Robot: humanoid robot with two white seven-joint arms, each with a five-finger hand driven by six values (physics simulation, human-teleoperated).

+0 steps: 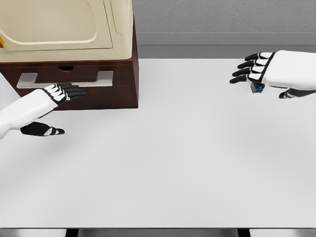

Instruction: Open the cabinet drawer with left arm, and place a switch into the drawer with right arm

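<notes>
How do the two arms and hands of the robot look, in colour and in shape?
Both arms are smooth white shells with rounded forearms; no cables show. The left hand and the right hand each have a white back and black fingers with white segments near the knuckles. The thumbs are black, the left one with a small white mark.

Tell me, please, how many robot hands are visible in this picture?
2. The left hand is at the brown cabinet's drawer front, its fingers just below the silver handle. The right hand hovers over the white table at far right. None seem hidden.
</notes>
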